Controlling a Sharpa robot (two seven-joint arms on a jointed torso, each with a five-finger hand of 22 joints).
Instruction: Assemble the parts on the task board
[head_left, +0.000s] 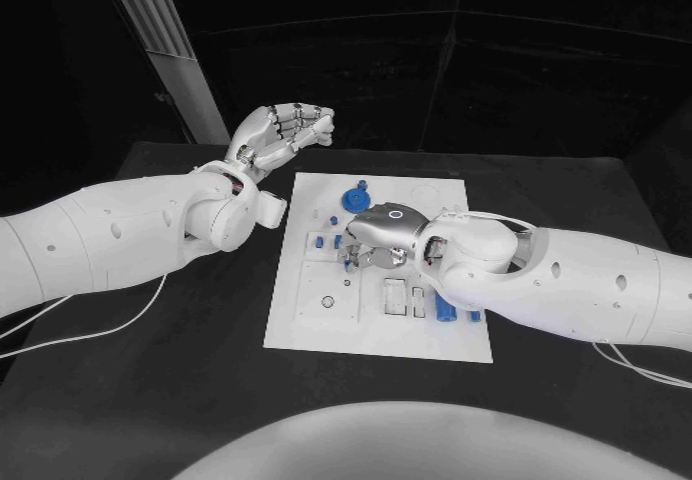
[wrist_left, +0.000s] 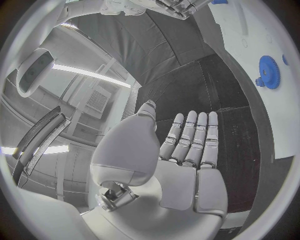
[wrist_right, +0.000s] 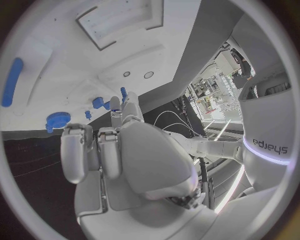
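Note:
The white task board (head_left: 378, 330) lies in the middle of the black table. On its far part lies a blue gear (head_left: 356, 192), also in the left wrist view (wrist_left: 269, 72) and the right wrist view (wrist_right: 57, 120). Small blue parts (head_left: 320, 240) stand near the board's left side, and blue bars (head_left: 444, 312) sit in slots nearer me. My right hand (head_left: 378, 235) hangs over the board's middle with fingers pointed down at it. One fingertip (wrist_right: 129, 107) reaches a small blue peg (wrist_right: 123, 93); whether it grips the peg is hidden. My left hand (head_left: 289, 128) is raised beyond the board's far left corner, fingers (wrist_left: 194, 140) stretched out, holding nothing.
A long blue bar (wrist_right: 11, 82) lies on the board (wrist_right: 75, 55) beside a rectangular recess (wrist_right: 119, 20). White cables (head_left: 101, 325) trail from both arms across the table. Black table surface (head_left: 173, 400) lies left, right and in front of the board.

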